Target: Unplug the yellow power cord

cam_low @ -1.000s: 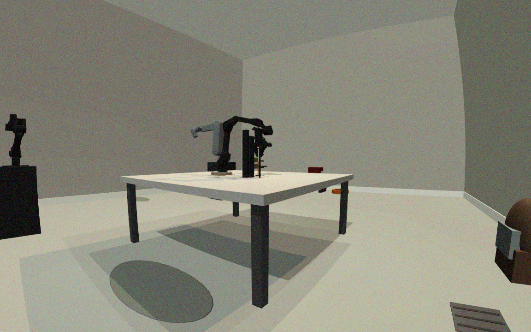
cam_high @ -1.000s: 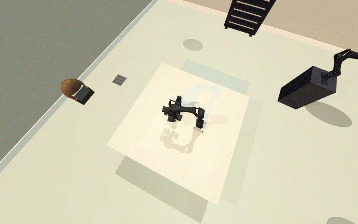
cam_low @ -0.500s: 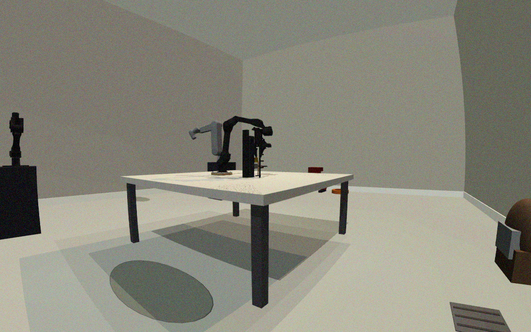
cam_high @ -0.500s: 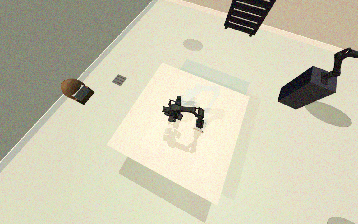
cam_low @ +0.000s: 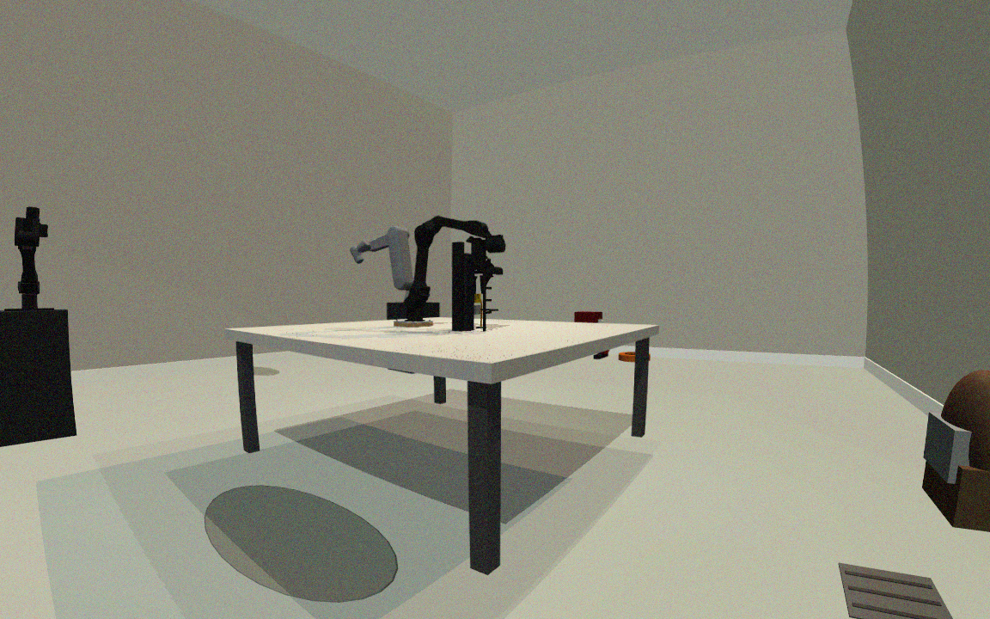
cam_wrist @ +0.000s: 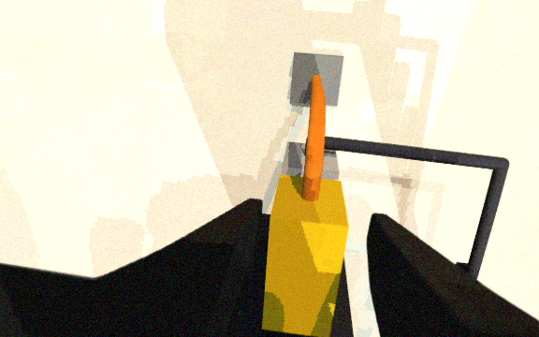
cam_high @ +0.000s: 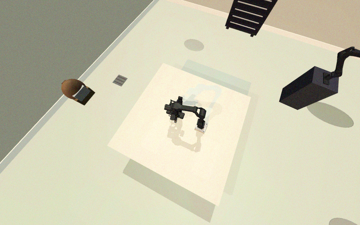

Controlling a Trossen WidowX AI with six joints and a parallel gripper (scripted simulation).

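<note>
- The white counter (cam_low: 529,350) stands on dark legs, and the yellow plug (cam_wrist: 309,243) hangs above its top near the middle.
- The black arm (cam_low: 436,227) rises from its base behind the yellow plug, arches over, and points its wrist straight down at it.
- A dark upright block (cam_low: 461,284) stands on the counter just beside the yellow plug, on the side toward the arm's base.
- The fingers straddle the yellow plug, partly spread and not clamped. One finger lies close against the plug's side, while a clear gap shows between the plug and the other finger.
- A thin dark bar (cam_wrist: 415,152), bent at a right angle, runs past the far end of the yellow plug.
- The cord (cam_wrist: 315,136), orange in colour, leaves the end face of the yellow plug and curves down to the counter.
- A small grey square (cam_wrist: 330,70) lies on the counter beyond the yellow plug, where the cord ends.
- Whether the yellow plug sits in a socket cannot be told.
</note>
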